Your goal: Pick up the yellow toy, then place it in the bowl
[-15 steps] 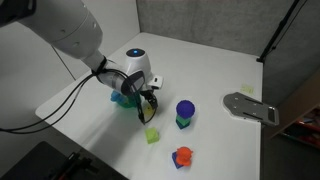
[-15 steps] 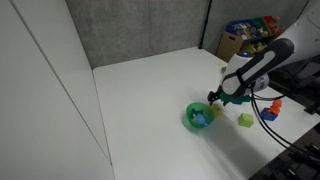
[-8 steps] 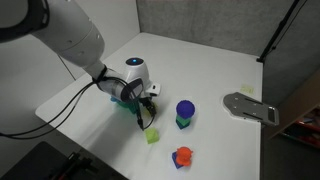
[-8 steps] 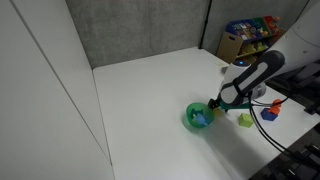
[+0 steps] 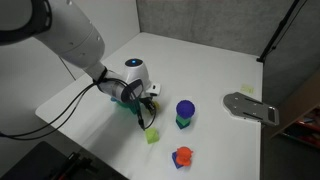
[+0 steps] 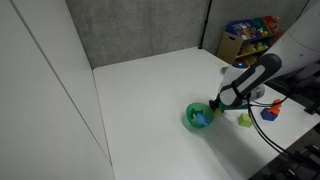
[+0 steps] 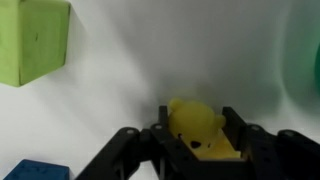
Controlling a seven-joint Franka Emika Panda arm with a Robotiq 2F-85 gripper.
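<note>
The yellow toy (image 7: 194, 122) sits between my gripper's (image 7: 198, 140) two black fingers in the wrist view, and both fingers press on its sides just above the white table. In both exterior views the gripper (image 5: 148, 117) (image 6: 215, 103) is low at the table and partly hides the toy. The green-and-teal bowl (image 6: 197, 117) stands right beside the gripper. It shows as a teal edge behind the hand (image 5: 121, 98) and as a green blur at the right edge of the wrist view (image 7: 308, 60).
A pale yellow-green cube (image 5: 152, 135) (image 7: 30, 40) lies close to the gripper. A purple ball on a green base (image 5: 185, 111) and an orange-red toy (image 5: 182, 156) stand further along. A grey metal plate (image 5: 250, 107) lies near the table's far side. Cables trail off the table edge.
The gripper has come down to the table beside the bowl and its fingers have closed in around the yellow toy. The bowl, cube and other toys have not moved.
</note>
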